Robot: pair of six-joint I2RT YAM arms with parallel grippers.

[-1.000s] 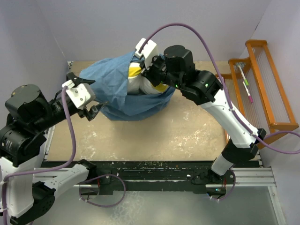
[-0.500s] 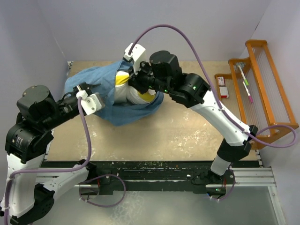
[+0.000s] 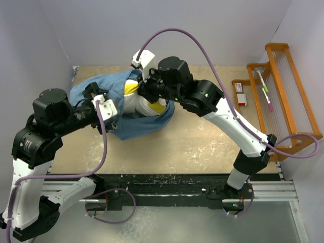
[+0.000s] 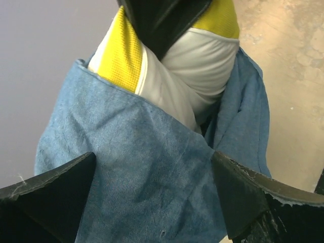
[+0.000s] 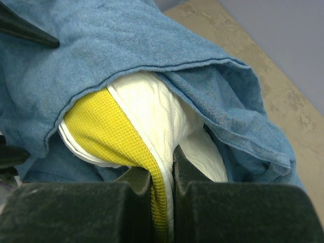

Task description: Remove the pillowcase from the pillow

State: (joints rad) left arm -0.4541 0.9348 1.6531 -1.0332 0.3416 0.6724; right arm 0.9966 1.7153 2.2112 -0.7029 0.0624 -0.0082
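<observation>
The slate-blue pillowcase (image 3: 134, 124) hangs bunched in the air over the back left of the table, still wrapped round the lower part of the pillow (image 3: 132, 101). The pillow's cream body and yellow band stick out of the case's open mouth. My right gripper (image 3: 145, 92) is shut on the pillow's yellow-banded edge (image 5: 159, 177), with the case (image 5: 101, 45) draped around it. My left gripper (image 3: 108, 110) is open, its jaws spread wide against the blue cloth (image 4: 147, 167). In the left wrist view the pillow (image 4: 192, 66) rises above the cloth, pinched by the right gripper's black fingers (image 4: 162, 20).
An orange wire rack (image 3: 286, 96) with pens stands at the right edge. A small red-and-white box (image 3: 241, 94) lies beside it. Lilac walls close in the back and left. The table's front edge (image 3: 167, 177) runs along a black rail.
My right gripper has carried the pillow end to the left. My left arm has swung in to the right, up against the case. About as much of the pillow shows as before.
</observation>
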